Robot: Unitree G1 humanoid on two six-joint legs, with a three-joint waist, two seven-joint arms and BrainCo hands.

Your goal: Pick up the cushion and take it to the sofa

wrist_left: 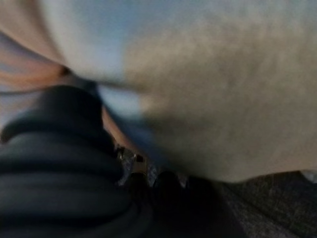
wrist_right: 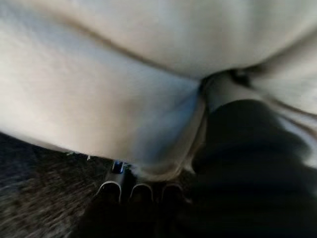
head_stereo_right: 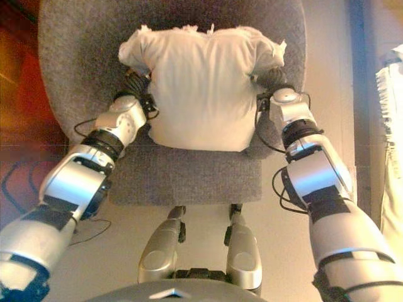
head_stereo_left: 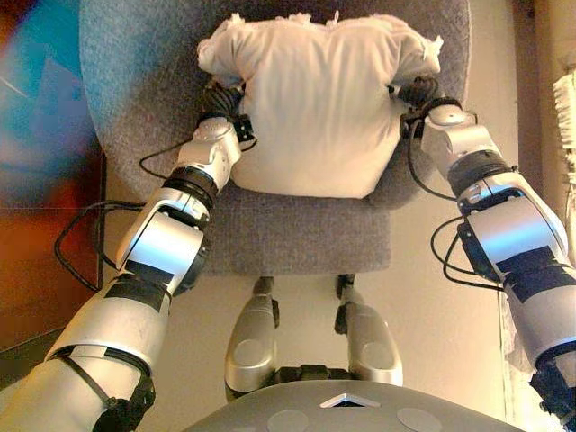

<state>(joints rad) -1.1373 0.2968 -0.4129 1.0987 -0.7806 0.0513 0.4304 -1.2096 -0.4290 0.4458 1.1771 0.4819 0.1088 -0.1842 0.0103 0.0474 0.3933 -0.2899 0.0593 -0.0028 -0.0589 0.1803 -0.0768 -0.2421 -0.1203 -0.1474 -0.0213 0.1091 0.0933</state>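
A cream cushion (head_stereo_left: 315, 108) lies on the grey upholstered seat (head_stereo_left: 297, 234) in front of me. My left hand (head_stereo_left: 220, 97) is at the cushion's left side and my right hand (head_stereo_left: 418, 90) at its right side, each tucked under a bunched upper corner. In the right wrist view my fingers (wrist_right: 111, 188) lie under the cushion (wrist_right: 99, 99) against the grey seat, and the thumb digs into a fold from above. The left wrist view shows my left hand (wrist_left: 59, 163) with its dark fingers under the cushion (wrist_left: 223, 99) in the same way.
The grey seat's front edge is close to me, with pale floor (head_stereo_left: 441, 342) below it. A dark reddish surface (head_stereo_left: 45, 225) is at the left. A white fringed thing (head_stereo_left: 565, 108) hangs at the right edge.
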